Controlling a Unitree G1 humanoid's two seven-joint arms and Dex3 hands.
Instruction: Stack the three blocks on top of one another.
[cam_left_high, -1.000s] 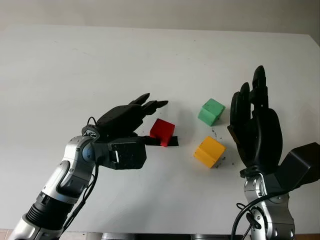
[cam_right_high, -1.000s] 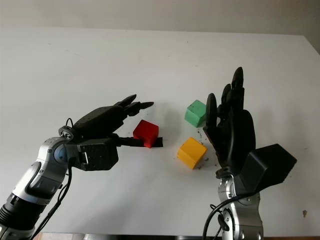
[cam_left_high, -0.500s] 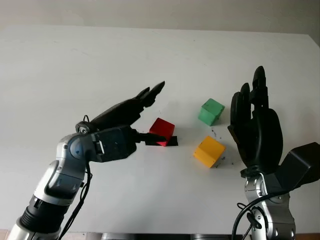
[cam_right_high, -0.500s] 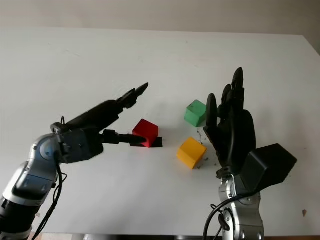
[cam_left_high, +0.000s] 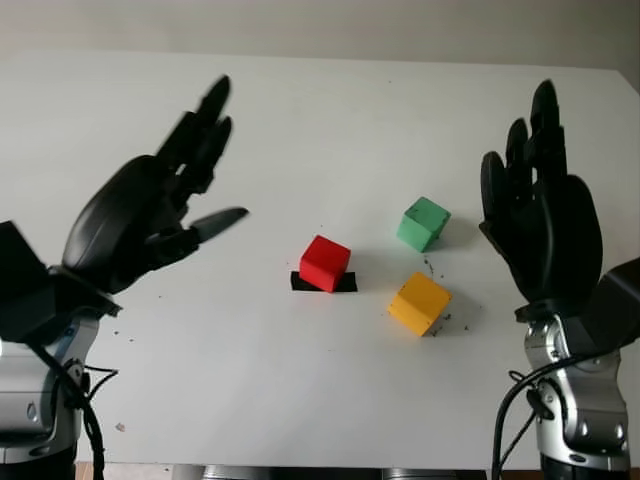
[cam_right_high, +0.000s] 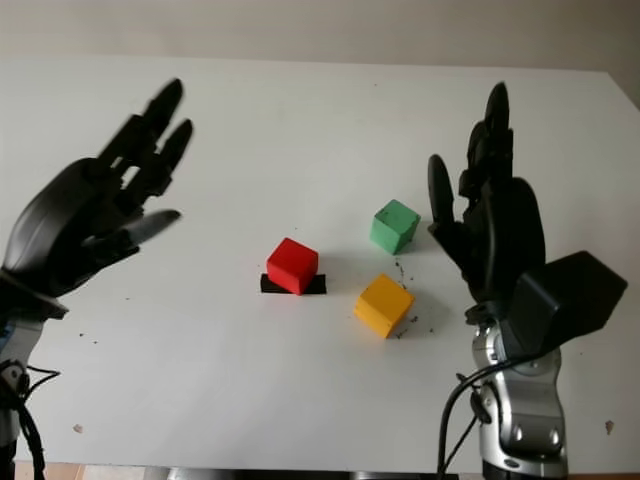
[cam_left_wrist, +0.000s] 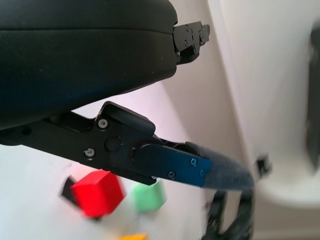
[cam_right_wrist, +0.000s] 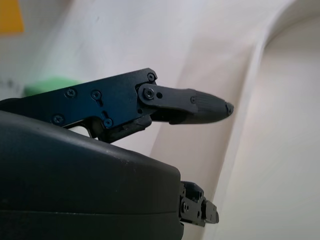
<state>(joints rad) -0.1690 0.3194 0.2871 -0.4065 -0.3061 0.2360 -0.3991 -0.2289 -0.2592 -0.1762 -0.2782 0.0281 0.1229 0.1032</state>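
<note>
Three blocks lie apart on the white table (cam_left_high: 320, 110). The red block (cam_left_high: 325, 263) sits on a small black patch (cam_left_high: 343, 284) near the middle. To its right stands the green block (cam_left_high: 422, 223), and the yellow block (cam_left_high: 419, 303) lies nearer me, just below the green one. My left hand (cam_left_high: 150, 205) is raised at the left, open, well clear of the red block. At the right my right hand (cam_left_high: 540, 220) is held upright and open, beside the green and yellow blocks without touching them. The left wrist view shows the red block (cam_left_wrist: 98, 192) and the green block (cam_left_wrist: 149, 196) beyond my left hand.
Small dark specks dot the table around the yellow block. The table's far edge runs along the top of the view, and its near edge lies close to my arms.
My left hand has let go of the red block, pulled back to the left and lifted high. The red block stays on the black patch. My right hand has risen a little.
</note>
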